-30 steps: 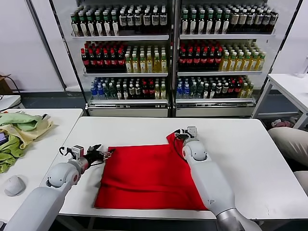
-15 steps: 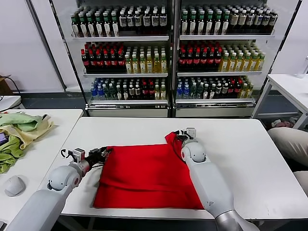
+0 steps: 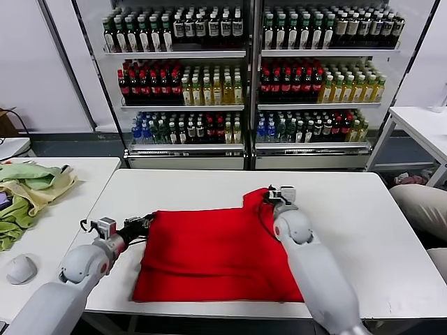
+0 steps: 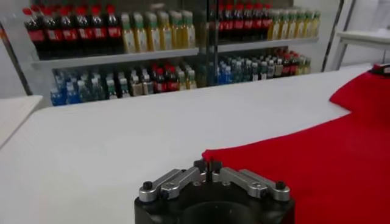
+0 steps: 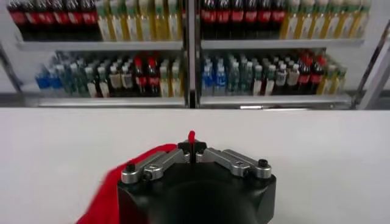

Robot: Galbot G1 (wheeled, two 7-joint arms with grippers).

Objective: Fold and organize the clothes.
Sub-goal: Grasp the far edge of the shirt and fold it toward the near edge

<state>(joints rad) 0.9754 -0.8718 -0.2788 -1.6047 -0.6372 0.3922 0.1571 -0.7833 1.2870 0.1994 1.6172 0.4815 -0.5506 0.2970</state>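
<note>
Shirt (image 3: pixel 216 255) is spread out with only its near part on the white table (image 3: pixel 363 230). Its far left corner is pinched by the left gripper (image 4: pixel 208 171), fingers clenched; its far right corner is pinched likewise by the right gripper (image 5: pixel 192 148).

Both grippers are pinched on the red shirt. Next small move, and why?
Probably keep lifting both far corners together and carry them toward the near hem. The left gripper is shut on the shirt's left far corner, the right gripper on its right far corner, and the shirt lies with only its near part on the table, unfolded.
</note>
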